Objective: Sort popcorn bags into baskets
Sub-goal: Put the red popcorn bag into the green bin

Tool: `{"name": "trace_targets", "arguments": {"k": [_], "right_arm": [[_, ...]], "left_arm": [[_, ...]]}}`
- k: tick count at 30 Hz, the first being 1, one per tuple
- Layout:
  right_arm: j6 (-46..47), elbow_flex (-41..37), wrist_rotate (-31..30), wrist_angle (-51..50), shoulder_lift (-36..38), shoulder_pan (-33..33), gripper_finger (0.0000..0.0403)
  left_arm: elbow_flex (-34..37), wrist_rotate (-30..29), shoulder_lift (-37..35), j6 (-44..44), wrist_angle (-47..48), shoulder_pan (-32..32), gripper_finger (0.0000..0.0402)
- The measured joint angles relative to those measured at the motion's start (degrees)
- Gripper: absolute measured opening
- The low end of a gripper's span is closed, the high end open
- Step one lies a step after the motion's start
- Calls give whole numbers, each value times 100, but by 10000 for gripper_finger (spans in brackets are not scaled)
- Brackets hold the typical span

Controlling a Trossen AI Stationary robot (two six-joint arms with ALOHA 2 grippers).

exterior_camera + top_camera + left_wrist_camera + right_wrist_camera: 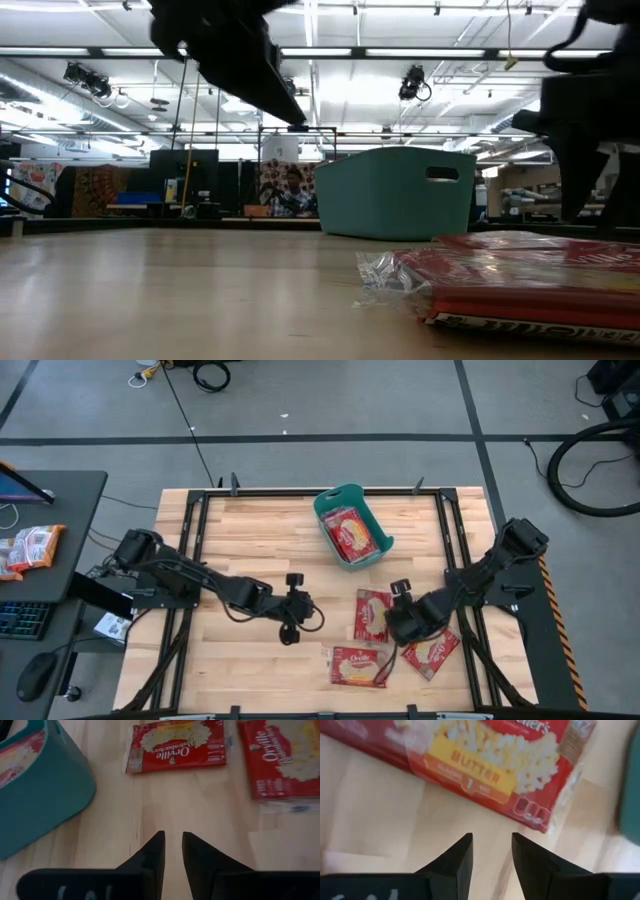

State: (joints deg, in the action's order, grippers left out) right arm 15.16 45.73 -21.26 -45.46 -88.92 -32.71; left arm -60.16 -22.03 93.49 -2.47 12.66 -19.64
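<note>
Right tool (400, 628) nearer: hovers empty, fingers slightly parted, beside upright popcorn bag (372, 615). We'd grab that one; basket (353, 525) lies far side. Left tool (297, 622) also empty, narrow gap.

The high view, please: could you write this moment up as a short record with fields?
basket: teal tub at the table's far centre, popcorn bags inside
loose bags: three on the wood, one beside the right gripper, one near the front edge, one partly under the right arm
left gripper: over bare wood, holding nothing, fingers a narrow gap apart
right gripper: over the table by the nearest loose bag, open, empty
off the table: orange-and-white snack packet on the side desk
</note>
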Motion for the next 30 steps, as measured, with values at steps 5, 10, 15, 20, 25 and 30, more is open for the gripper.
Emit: {"name": "trace_targets", "arguments": {"k": [5, 10, 15, 20, 25, 30], "right_arm": [[16, -267, -617, 507, 0, -308, 139], [-359, -551, -792, 1096, 0, -421, 139], [-528, -579, -1122, 1200, 0, -580, 139], [-1055, -706, -1178, 1728, -1, -721, 139], [-941, -742, -1388, 1539, -7, -927, 139], [-916, -743, -1473, 1629, -7, -965, 139]], "left_arm": [[0, 3, 377, 211, -383, 100, 71], [0, 37, 588, 107, -490, 189, 71], [1, 278, 691, 16, -505, 182, 71], [4, 388, 748, 15, -530, 190, 71], [4, 423, 748, 12, -548, 190, 71], [4, 434, 748, 15, -564, 219, 71]]}}
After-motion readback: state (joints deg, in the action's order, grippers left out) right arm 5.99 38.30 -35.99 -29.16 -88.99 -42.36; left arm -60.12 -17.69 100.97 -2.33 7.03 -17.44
